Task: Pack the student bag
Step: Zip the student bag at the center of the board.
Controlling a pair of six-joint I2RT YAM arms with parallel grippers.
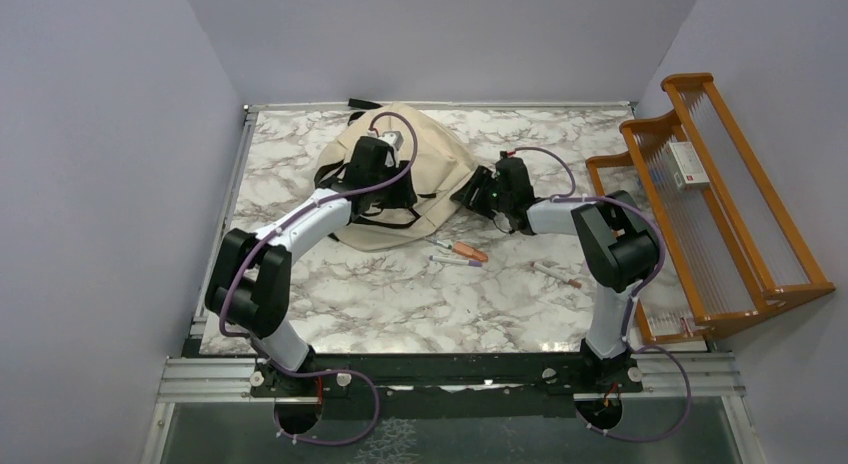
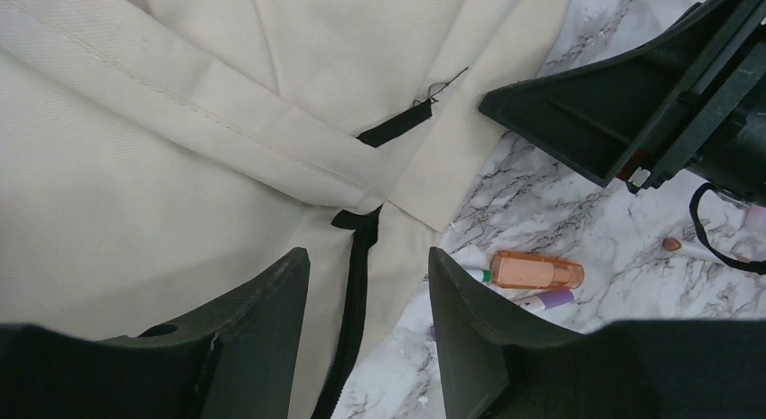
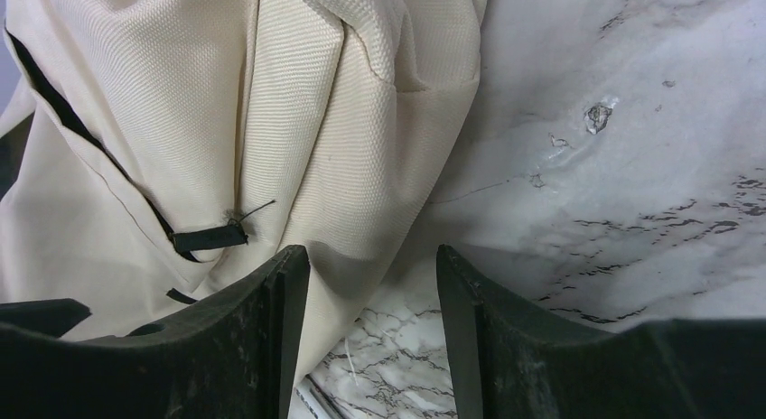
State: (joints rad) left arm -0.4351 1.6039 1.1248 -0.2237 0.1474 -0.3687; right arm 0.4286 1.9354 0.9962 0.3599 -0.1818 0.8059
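Tabletop: white marble with grey veins [image 1: 400,314], walled on the left, right and far sides.
Student bag: a cream fabric bag [image 1: 440,159] lying slumped at the far middle of the tabletop, with black straps trailing from its near-left side.
Left gripper: [image 2: 368,256] hangs over the near-right part of the student bag, jaws apart and clamped on nothing.
Between the left jaws: the bag's black zipper [image 2: 355,302] runs down the gap; whether the fingers touch the fabric I cannot tell.
Right gripper: [image 3: 372,252] sits at the right edge of the student bag, low over the tabletop, jaws apart and holding nothing.
Between the right jaws: the folded edge of the bag's fabric on the left, bare marble on the right.
Black tab: a short black fabric loop [image 3: 210,238] with a loose thread, sewn on the bag's side, just left of the right gripper.
Orange marker: [image 1: 470,251] lies flat on the tabletop, just near of the bag's right corner.
Purple-capped pen: [image 1: 455,261] lies just beside the orange marker, on its near side.
Other pen: a pale pen [image 1: 556,275] lies apart, further right on the marble.
Wooden rack: an orange-brown stepped rack [image 1: 720,214] stands along the right edge.
White box: a small box [image 1: 688,164] rests on the rack's far part.
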